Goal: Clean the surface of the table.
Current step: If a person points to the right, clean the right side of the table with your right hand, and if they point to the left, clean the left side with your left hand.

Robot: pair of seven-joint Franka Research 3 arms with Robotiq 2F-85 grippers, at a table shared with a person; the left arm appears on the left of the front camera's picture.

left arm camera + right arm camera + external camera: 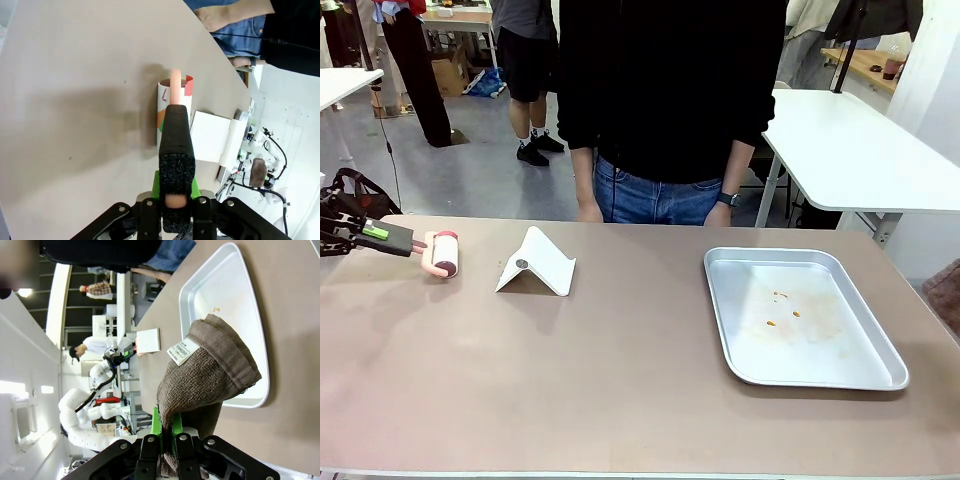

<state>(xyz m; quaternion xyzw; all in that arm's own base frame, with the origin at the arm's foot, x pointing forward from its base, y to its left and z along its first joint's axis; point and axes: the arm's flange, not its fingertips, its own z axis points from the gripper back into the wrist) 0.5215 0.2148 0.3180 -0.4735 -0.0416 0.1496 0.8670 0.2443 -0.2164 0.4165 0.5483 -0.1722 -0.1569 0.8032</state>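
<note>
L gripper (406,243) clamped on lint roller (446,252) handle; roller head just past its tips, up off table (620,380). R gripper (167,437) pinched shut on brown cloth (205,375); table + metal tray (197,287) beyond cloth.

The table (620,390) looked smooth and matt. The tray (840,345) was glossy metal. The cloth (210,375) was coarse, knitted fabric.
</note>
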